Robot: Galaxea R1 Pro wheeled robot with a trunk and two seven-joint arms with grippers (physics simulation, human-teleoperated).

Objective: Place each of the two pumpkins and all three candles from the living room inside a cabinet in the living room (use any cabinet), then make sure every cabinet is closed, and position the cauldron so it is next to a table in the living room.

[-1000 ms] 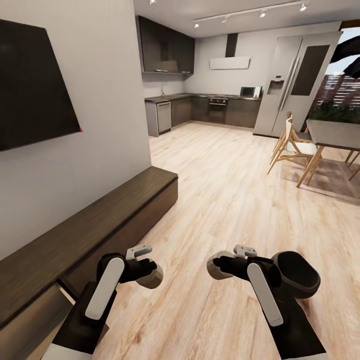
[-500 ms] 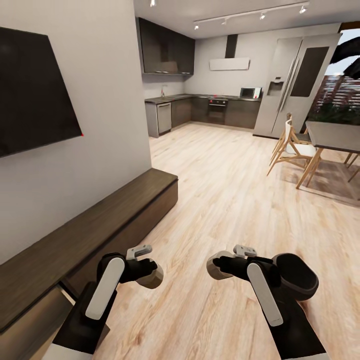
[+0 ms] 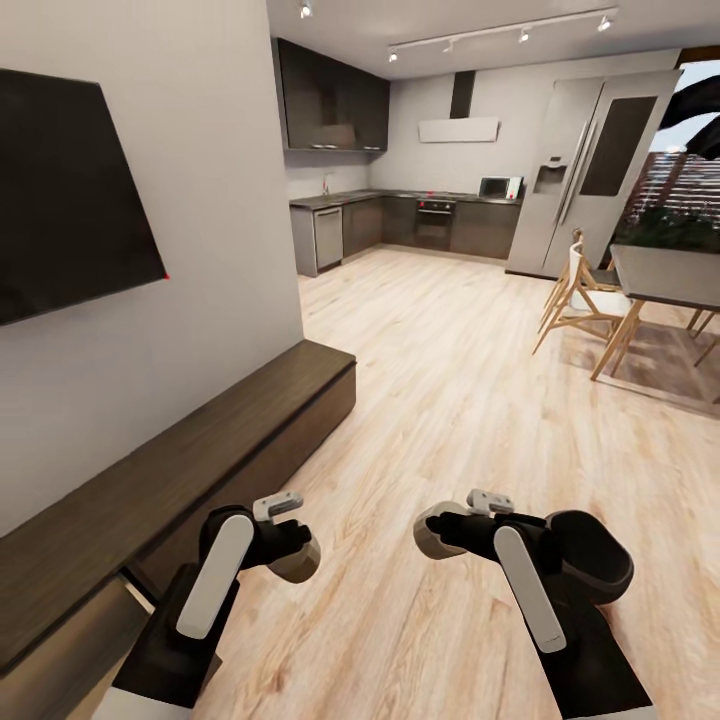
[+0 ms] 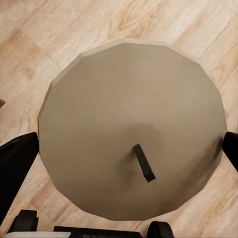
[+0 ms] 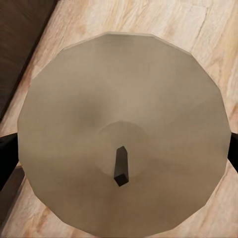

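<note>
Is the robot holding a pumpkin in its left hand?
No, the left end effector is shut on a tan candle with a dark wick, not on anything orange.

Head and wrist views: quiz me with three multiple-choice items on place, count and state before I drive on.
1. The cabinet lies on the robot's: A left, B right, C behind.
2. Candles held: A none, B one, C two.
3. The drawer at the cabinet's near end is: A shut, B pulled out, C removed.

Answers:
1 A, the console runs along the wall beside the left gripper.
2 C, the left candle and the right candle each sit between fingers; the right gripper holds one.
3 B, its drawer front stands out from the cabinet.
</note>
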